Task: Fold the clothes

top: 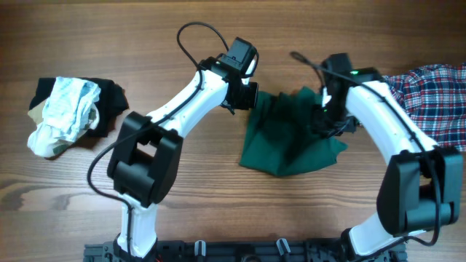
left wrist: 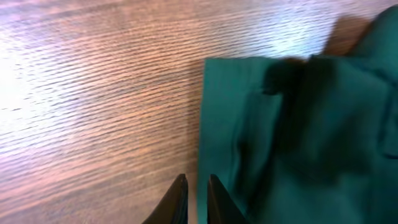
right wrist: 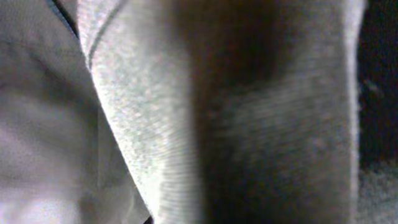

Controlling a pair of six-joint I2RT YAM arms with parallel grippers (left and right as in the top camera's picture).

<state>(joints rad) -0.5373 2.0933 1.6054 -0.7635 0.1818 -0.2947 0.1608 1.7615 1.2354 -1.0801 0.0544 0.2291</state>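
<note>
Wooden table [top: 218, 211]: we find the clothes [top: 287, 138] rumpled, folding barely begun. Left gripper [left wrist: 197, 200] nearly closed at their edge; right gripper [top: 329, 122] closed, buried in cloth.

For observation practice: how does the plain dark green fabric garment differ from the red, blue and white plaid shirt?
The dark green garment is plain, the plaid shirt checked. The green garment lies centrally; the plaid shirt runs off the picture's right edge. Both are rumpled cloth.
</note>
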